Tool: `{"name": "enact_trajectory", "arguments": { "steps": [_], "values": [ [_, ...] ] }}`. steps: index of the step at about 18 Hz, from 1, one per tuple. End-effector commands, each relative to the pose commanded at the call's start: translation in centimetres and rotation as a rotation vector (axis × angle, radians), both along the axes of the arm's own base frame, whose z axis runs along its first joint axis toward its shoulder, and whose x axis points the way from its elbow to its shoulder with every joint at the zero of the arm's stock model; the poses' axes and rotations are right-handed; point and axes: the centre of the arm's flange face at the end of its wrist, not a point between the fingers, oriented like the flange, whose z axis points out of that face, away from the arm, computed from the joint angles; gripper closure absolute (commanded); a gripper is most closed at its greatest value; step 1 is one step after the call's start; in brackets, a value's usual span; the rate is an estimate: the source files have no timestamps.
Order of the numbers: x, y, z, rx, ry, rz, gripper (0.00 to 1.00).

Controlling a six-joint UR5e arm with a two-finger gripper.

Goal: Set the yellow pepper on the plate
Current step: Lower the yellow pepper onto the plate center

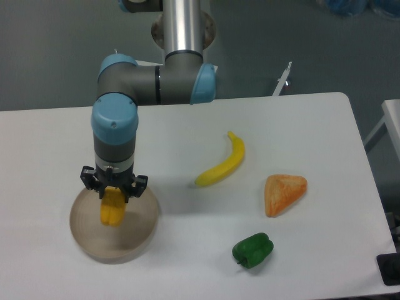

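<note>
My gripper (113, 192) is shut on the yellow pepper (112, 209), a small yellow-orange blocky piece hanging below the fingers. It hangs directly over the plate (137, 234), a round beige-tan disc at the table's front left. I cannot tell whether the pepper touches the plate's surface. The arm's grey and blue wrist rises straight above the gripper.
A long curved yellow banana (222, 164) lies mid-table. An orange wedge-shaped food item (284, 192) lies to its right. A green pepper (252, 249) sits near the front edge. The white table's (50, 144) right edge is near the orange wedge.
</note>
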Motion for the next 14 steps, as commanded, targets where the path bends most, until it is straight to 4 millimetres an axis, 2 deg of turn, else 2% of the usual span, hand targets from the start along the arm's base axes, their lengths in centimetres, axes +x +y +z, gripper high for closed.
{"name": "enact_trajectory", "arguments": {
  "steps": [2, 5, 7, 11, 14],
  "values": [
    [0.6, 0.2, -0.8, -0.016, 0.016, -0.011, 0.51],
    [0.6, 0.3, -2.0, -0.036, 0.025, -0.012, 0.51],
    [1.3, 0.4, -2.1, -0.043, 0.039, -0.022, 0.51],
    [1.1, 0.6, -3.7, -0.066, 0.04, -0.024, 0.51],
    [1.2, 0.7, -3.9, -0.065, 0.039, -0.028, 0.51]
  ]
}}
